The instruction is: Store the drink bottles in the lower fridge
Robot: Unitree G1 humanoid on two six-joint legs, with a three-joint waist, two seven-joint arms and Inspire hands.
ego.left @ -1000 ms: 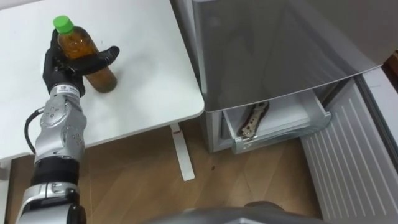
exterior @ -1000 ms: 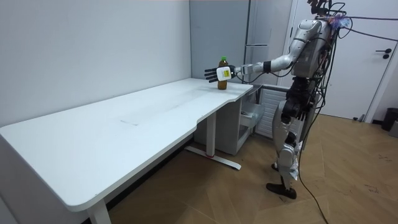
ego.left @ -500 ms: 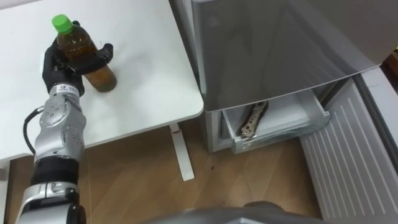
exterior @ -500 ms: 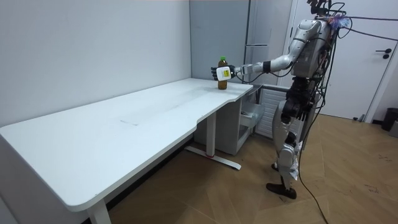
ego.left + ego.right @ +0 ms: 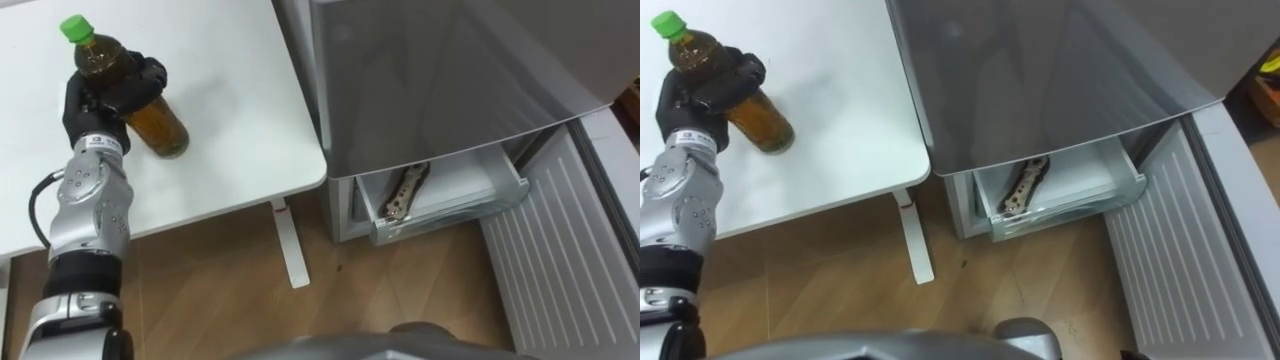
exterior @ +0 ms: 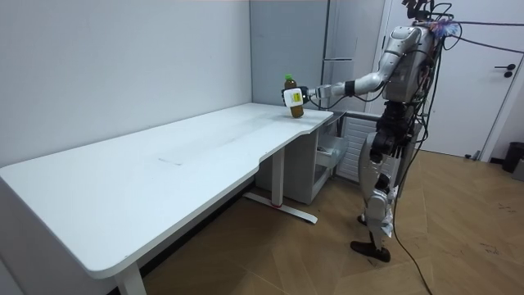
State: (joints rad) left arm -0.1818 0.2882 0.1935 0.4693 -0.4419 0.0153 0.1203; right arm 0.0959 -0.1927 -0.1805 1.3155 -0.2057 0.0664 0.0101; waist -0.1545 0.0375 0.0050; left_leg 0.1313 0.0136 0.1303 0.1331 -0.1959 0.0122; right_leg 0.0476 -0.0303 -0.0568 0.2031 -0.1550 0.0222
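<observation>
Left eye view: pick-up step, fingers of the left hand (image 5: 100, 100) clamped round the tilted, green-capped bottle (image 5: 158, 125) at the white tabletop (image 5: 240, 110) beside the fridge (image 5: 450, 80); the next move probably calls for a lift and a carry down into the open lower drawer (image 5: 455, 200).

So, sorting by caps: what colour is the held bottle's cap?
Bright green cap on the bottle in the left hand; clearest in left eye view.

Left arm outstretched, left robot hand (image 5: 95, 100) curled in a grasp.
</observation>
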